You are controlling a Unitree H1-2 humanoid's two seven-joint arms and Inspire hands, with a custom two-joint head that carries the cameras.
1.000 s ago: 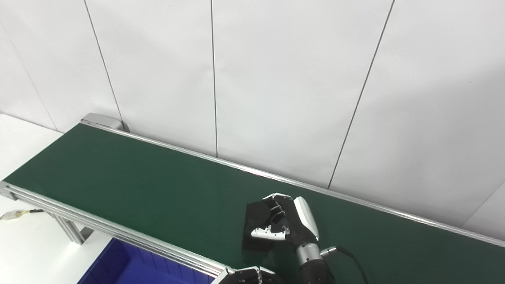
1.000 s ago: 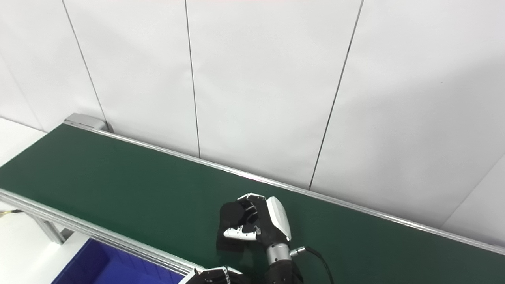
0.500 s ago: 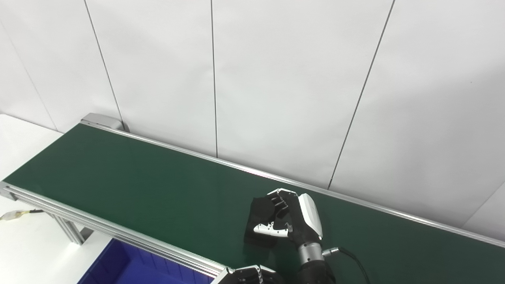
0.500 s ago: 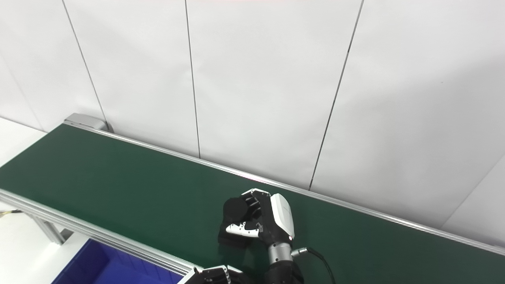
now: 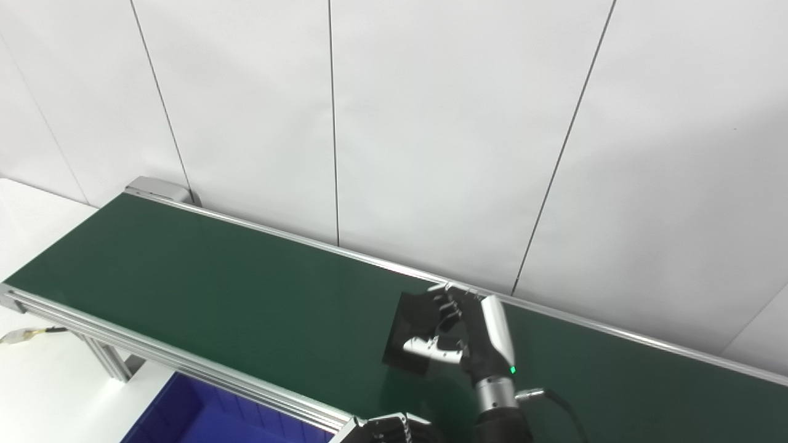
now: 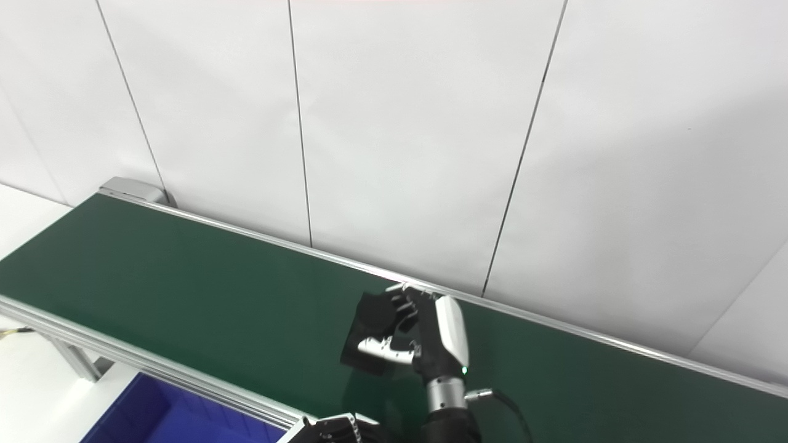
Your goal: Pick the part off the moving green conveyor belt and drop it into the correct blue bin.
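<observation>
At the bottom edge, only the top of the left hand point(image 5: 394, 427) shows, so its grip cannot be told. A blue bin point(image 5: 184, 412) sits lower left. Above, right of centre, the right hand point(image 5: 458, 335) is clamped on a black part point(image 5: 409, 332) over the green belt point(image 5: 215, 289).

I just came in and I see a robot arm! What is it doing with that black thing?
The robot's right hand is closed around a black part over the green conveyor belt. A blue bin waits below the belt's near edge, and the part is not in it yet. Only the top of the left hand shows at the bottom edge, so I can't tell what it is doing.
</observation>
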